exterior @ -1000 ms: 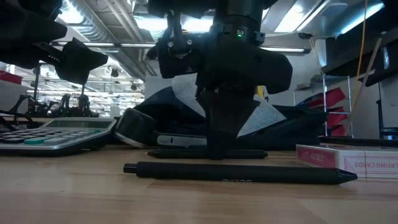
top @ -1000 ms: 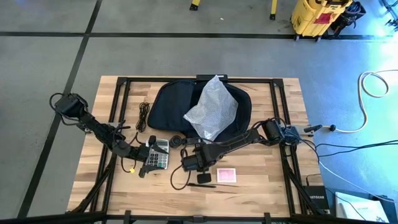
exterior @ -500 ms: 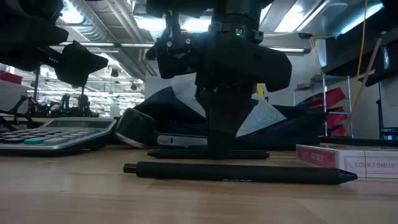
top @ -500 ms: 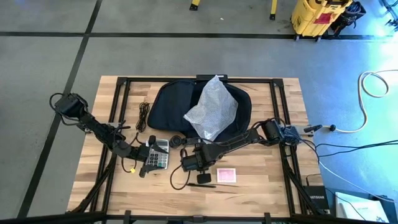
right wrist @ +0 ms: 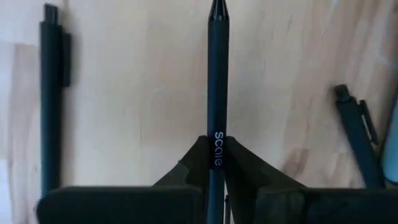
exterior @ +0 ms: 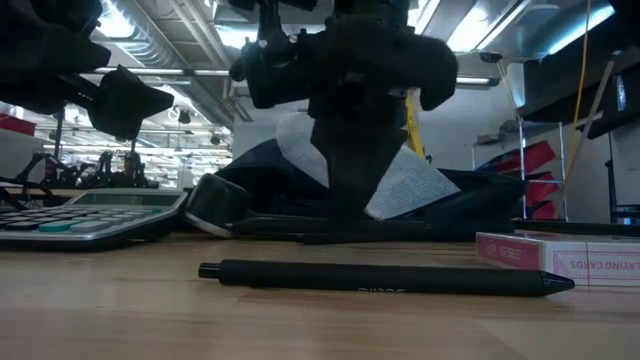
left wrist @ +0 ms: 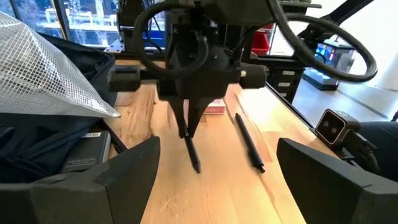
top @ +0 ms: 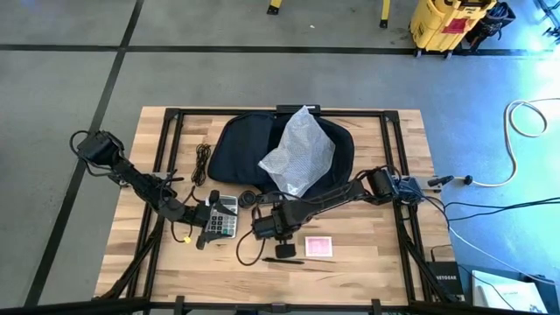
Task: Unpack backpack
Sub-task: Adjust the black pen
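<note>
The dark backpack (top: 249,144) lies at the table's far middle with a crinkly clear mesh bag (top: 299,153) resting on top of it. My right gripper (top: 267,227) hangs in front of it, near the table's middle, pointing down and shut on a black pen (right wrist: 217,87). Two more black pens lie on the wood, one on each side of the held pen (right wrist: 51,93) (right wrist: 357,137). My left gripper (left wrist: 230,186) stands open beside the calculator (top: 224,215), level, facing the right gripper, with nothing between its fingers. My right gripper pinches the pen's barrel (right wrist: 217,134) between its two fingers, at the printed lettering. The fingers (left wrist: 186,121) come from above, pointing down, and lie across the pen. The pen hangs a little above the wood, one end (left wrist: 196,167) stretching toward the left gripper.
A pink playing-card box (top: 318,246) lies right of the right gripper, with one loose pen (top: 282,260) near the front edge. A coiled black cord (top: 203,163) lies far left. A dark flat device (left wrist: 84,155) and a round black object (top: 248,199) sit at the backpack's front.
My right gripper has risen a little, straight up, and the black pen has come up off the wood with it. The other pens, the card box and my left gripper have stayed where they were.
</note>
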Tool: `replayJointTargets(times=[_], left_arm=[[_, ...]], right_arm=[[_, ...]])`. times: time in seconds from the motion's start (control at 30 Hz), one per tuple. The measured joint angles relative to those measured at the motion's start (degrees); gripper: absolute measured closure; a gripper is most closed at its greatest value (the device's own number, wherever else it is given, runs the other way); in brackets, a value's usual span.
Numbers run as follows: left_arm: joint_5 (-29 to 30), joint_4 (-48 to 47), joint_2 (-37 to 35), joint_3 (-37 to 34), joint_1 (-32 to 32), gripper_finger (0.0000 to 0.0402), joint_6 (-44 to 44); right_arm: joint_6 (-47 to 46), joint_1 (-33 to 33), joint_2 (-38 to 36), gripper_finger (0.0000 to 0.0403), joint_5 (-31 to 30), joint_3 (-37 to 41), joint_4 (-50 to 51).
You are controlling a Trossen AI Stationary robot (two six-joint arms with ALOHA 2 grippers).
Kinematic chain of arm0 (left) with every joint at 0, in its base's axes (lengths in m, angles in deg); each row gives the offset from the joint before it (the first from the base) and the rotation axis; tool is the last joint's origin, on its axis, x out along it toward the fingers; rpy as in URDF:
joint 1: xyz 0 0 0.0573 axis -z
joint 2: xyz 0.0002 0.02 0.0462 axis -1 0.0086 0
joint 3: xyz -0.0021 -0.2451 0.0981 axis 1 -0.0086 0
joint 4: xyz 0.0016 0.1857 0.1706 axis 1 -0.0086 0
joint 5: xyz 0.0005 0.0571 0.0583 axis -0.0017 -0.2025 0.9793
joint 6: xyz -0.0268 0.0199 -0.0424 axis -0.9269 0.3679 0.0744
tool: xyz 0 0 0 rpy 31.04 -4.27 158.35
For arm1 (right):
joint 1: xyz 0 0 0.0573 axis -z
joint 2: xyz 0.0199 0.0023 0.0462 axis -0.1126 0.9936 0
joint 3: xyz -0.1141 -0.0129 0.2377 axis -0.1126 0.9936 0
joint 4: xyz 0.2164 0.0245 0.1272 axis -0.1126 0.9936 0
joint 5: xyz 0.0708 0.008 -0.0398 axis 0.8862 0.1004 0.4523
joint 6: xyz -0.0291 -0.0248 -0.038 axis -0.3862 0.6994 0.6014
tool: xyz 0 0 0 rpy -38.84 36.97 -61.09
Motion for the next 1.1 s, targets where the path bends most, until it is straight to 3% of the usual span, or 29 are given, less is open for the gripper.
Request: replayJointTargets(times=[0.27,0.47,0.67,0.9,1.1], left_arm=[[-0.02,-0.06,0.00,0.00,0.00,0.0092,-0.32],[-0.04,0.06,0.00,0.00,0.02,0.0092,-0.15],[-0.04,0.04,0.00,0.00,0.02,0.0092,-0.08],[-0.11,0.58,0.00,0.00,0.01,0.0092,-1.14],[0.04,0.82,0.00,0.00,-0.09,0.0092,-1.79]], right_arm=[[-0.14,-2.52,-4.12,0.0386,-4.05,1.61,-3.98],[-6.35,-5.34,-11.97,0.0386,-8.63,14.07,-17.73],[-10.74,-6.75,-19.33,0.0386,-14.04,30.93,-48.30],[-9.77,-7.74,-19.98,0.0386,-18.83,47.53,-83.92],[-4.40,-9.44,-19.58,0.0386,-27.40,58.61,-109.93]])
